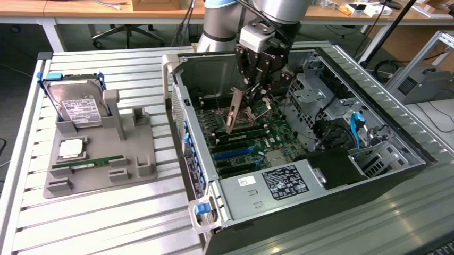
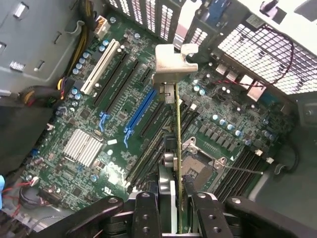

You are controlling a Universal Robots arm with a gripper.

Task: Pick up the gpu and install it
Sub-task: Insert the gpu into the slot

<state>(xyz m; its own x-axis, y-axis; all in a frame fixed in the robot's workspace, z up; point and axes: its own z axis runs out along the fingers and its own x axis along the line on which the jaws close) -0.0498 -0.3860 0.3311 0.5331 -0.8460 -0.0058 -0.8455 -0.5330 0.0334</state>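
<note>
The gpu [image 1: 233, 115] is a thin dark card with a silvery metal bracket. It hangs tilted inside the open computer case [image 1: 190, 133], just above the motherboard [image 1: 237, 143]. My gripper [image 1: 257, 91] is shut on its upper edge. In the wrist view the gpu [image 2: 178, 134] runs edge-on away from my gripper [image 2: 177, 210], with its bent bracket [image 2: 171, 62] at the far end, near the case's slotted rear wall. Both fingers [image 2: 147, 213] press against the card's sides. Below it lie the motherboard's long expansion slots [image 2: 141, 111], one of them blue.
A grey fixture [image 1: 99, 159] on the slatted table at the exterior view's left carries a hard drive [image 1: 80, 109] and a green memory stick [image 1: 89, 163]. Inside the case are a drive cage [image 1: 312, 85], cables [image 1: 354, 127] and a labelled power supply [image 1: 280, 183].
</note>
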